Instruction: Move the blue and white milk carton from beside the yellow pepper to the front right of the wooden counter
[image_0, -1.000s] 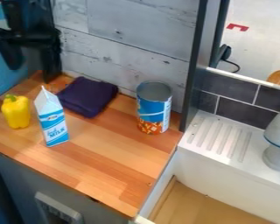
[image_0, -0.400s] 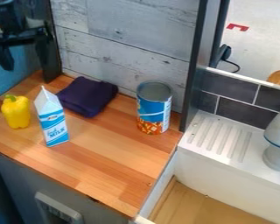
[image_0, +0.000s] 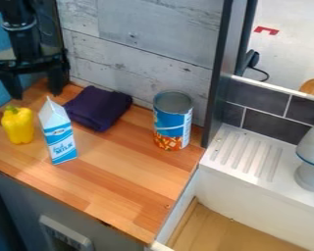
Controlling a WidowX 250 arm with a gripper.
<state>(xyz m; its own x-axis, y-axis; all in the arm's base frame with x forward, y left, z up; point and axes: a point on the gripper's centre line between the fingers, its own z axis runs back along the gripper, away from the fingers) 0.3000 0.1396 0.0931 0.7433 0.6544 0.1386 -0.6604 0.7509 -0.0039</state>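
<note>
Lower than before, the tool [image_0: 36, 95] is hanging near the pepper [image_0: 18, 126] and carton [image_0: 59, 139]. Released, its fingers are standing wide apart.

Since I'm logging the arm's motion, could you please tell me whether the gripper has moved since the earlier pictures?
Yes, the gripper has moved lower in the view, its fingertips now nearer the level of the unmoved yellow pepper.

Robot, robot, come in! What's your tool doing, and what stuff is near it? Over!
Tool open, holding nothing, upper left. Nearest: yellow pepper and upright milk carton. Purple cloth lies behind the carton. Over.
</note>
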